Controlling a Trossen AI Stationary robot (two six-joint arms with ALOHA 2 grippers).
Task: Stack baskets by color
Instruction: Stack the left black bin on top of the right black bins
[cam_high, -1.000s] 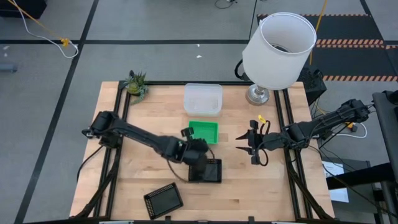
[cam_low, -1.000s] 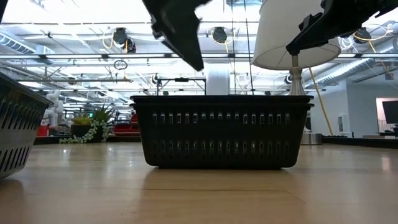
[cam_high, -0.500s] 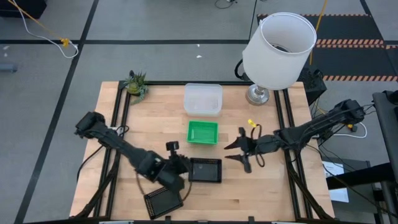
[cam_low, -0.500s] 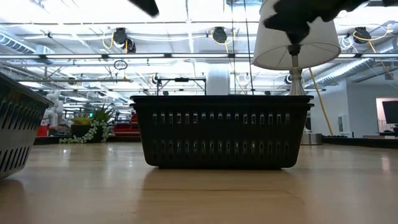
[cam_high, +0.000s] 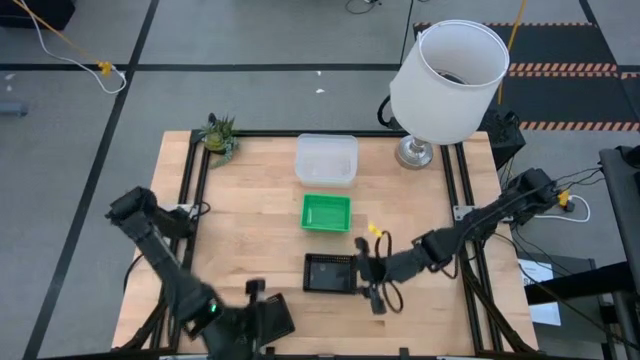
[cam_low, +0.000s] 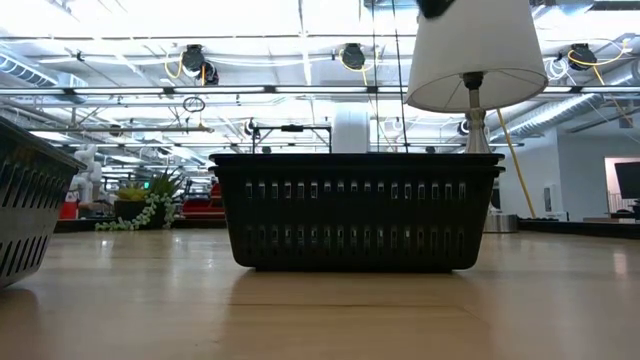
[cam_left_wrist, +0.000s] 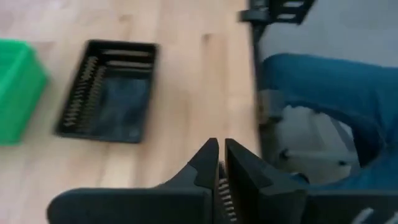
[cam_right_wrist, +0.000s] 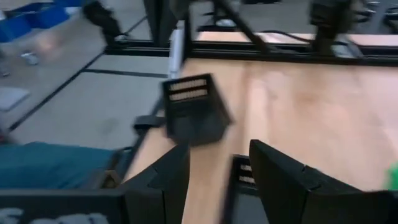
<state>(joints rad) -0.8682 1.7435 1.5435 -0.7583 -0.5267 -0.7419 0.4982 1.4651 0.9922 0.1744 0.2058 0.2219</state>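
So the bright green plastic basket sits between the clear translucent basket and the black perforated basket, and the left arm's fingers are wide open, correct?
Not quite: the left gripper has its fingers shut, as the left wrist view shows. The bright green plastic basket does sit between the clear translucent basket and the black perforated basket.

High view straight down, low view level — both share the black basket (cam_high: 330, 273).

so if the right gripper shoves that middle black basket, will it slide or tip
Probably slide: the black basket sits low and flat on smooth wood. Its thin perforated walls suggest it is light, so it may skid or spin. The right gripper is part open, high above the table.
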